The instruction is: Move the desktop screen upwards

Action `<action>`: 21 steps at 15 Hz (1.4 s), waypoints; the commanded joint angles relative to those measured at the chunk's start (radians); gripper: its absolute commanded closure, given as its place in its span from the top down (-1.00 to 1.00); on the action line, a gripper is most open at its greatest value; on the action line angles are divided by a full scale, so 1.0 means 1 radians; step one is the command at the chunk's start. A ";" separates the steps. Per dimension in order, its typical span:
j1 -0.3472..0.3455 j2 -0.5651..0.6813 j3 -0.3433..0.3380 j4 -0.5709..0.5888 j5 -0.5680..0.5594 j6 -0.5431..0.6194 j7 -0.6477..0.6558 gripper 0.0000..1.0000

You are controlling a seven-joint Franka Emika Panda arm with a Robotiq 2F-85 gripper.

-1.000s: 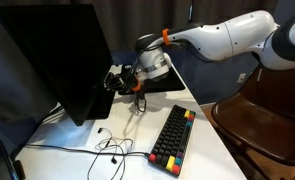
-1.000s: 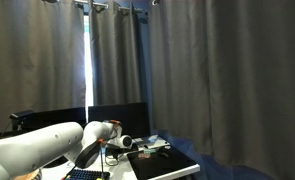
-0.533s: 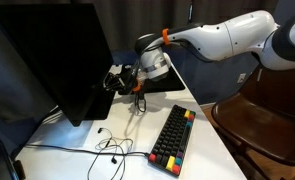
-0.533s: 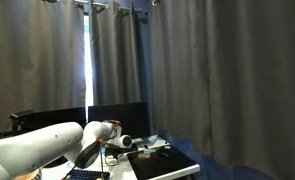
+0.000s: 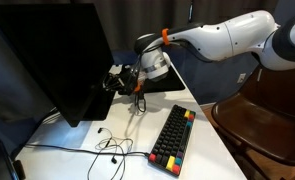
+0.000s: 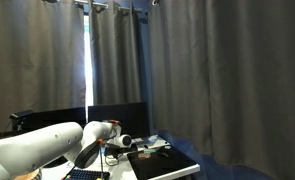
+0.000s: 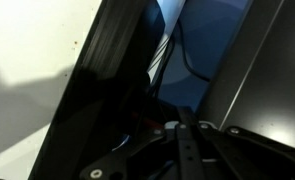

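The desktop screen (image 5: 52,60) is a large black monitor with a blank panel, standing at the left of the white desk (image 5: 137,135). It also shows in an exterior view (image 6: 117,118) behind the arm. My gripper (image 5: 115,80) is at the screen's lower right edge, right against it; in an exterior view (image 6: 127,143) it points sideways towards the screen. The wrist view is dark and shows the screen's edge (image 7: 97,90) running diagonally very close to the gripper (image 7: 182,150). The jaws are in shadow, and they are shut.
A black keyboard with colourful keys (image 5: 174,138) lies on the desk to the right of the screen. Thin cables (image 5: 112,150) lie in front of the screen's stand. A brown chair (image 5: 262,125) stands at the right. Grey curtains (image 6: 207,70) hang behind.
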 commanded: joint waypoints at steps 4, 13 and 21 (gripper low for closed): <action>0.029 -0.019 0.057 0.110 0.010 -0.049 -0.049 -1.00; 0.029 -0.027 0.060 0.112 0.014 -0.064 -0.101 -1.00; 0.025 -0.033 0.063 0.106 0.022 -0.043 -0.139 -1.00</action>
